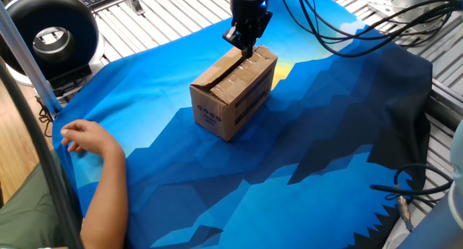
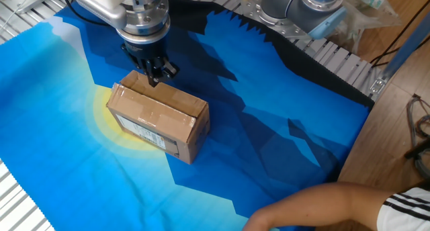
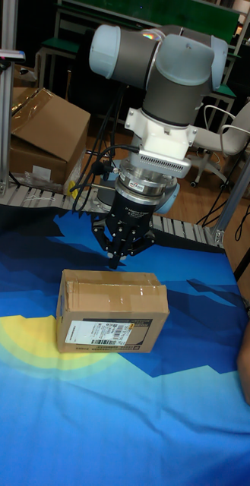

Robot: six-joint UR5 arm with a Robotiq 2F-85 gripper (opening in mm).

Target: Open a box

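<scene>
The box (image 1: pixel 233 93) (image 2: pixel 158 121) (image 3: pixel 112 311) is a small brown cardboard carton with printed marks, standing on the blue cloth (image 1: pixel 304 148). Its top flaps lie flat, with one long flap slightly raised along the seam. My gripper (image 1: pixel 246 48) (image 2: pixel 156 76) (image 3: pixel 116 263) points straight down with its fingers drawn together, the tips at the box's top edge on the far side. Nothing is held between the fingers.
A person's hand (image 1: pixel 87 139) rests on the cloth left of the box, and an arm (image 2: pixel 322 204) lies at the other side. A black round device (image 1: pixel 51 32) stands at the back left. Cables (image 1: pixel 362 21) run at the back right. A larger open carton (image 3: pixel 33 129) stands behind the table.
</scene>
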